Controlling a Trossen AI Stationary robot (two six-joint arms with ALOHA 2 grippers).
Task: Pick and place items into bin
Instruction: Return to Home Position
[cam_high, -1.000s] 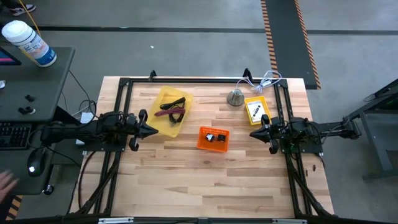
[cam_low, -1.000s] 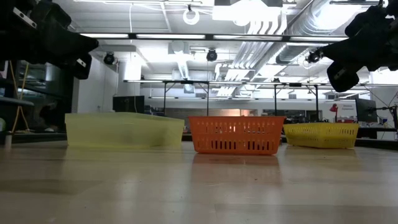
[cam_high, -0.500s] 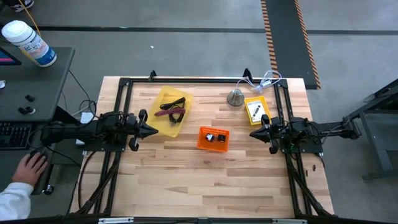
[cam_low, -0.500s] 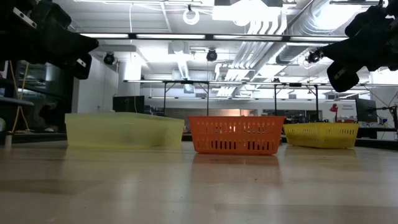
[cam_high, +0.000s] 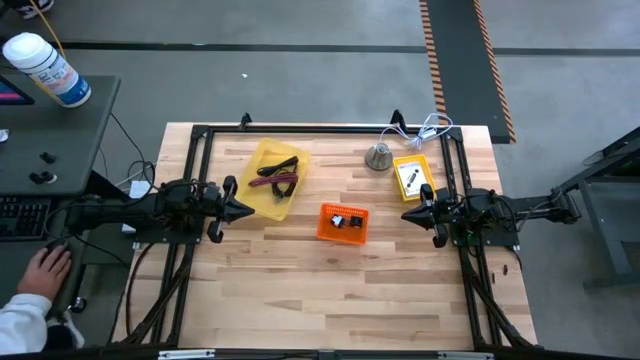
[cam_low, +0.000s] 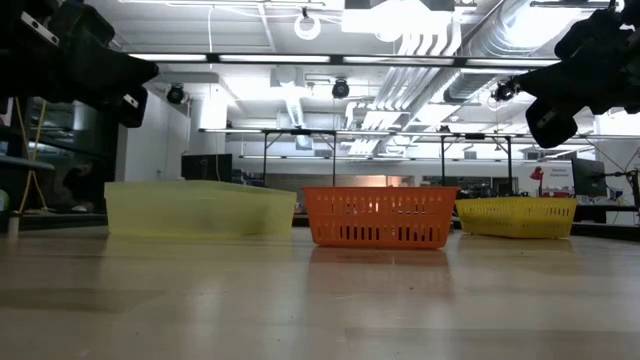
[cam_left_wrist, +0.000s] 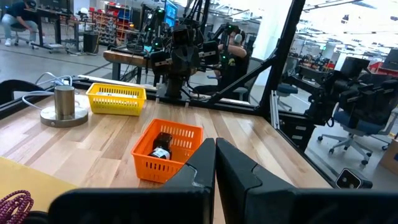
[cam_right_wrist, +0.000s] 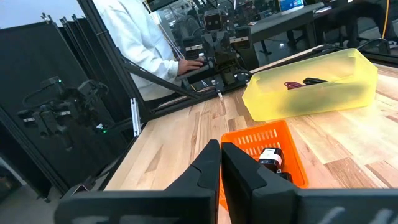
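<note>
Both arms hang still above the table. My left gripper (cam_high: 250, 210) (cam_left_wrist: 215, 148) is shut near the left side, beside the pale yellow bin (cam_high: 272, 180). Black cables and a maroon braided cable (cam_high: 277, 176) lie in that bin. My right gripper (cam_high: 405, 213) (cam_right_wrist: 221, 149) is shut near the right side, just past the small yellow basket (cam_high: 411, 177), which holds a white card. Between the grippers stands an orange basket (cam_high: 342, 222) (cam_left_wrist: 168, 148) with small black-and-white cubes (cam_right_wrist: 269, 158) inside. Neither gripper holds anything.
A silver bell-shaped object (cam_high: 379, 156) (cam_left_wrist: 62, 106) stands near the far edge beside the small yellow basket. A black frame runs along the table's far, left and right sides. Bare wood lies toward the near edge. A person's hand (cam_high: 48, 268) rests at the desk on the left.
Both arms have kept still. The person's hand at the desk left of the table has moved up onto the mouse and its white sleeve has come into view.
</note>
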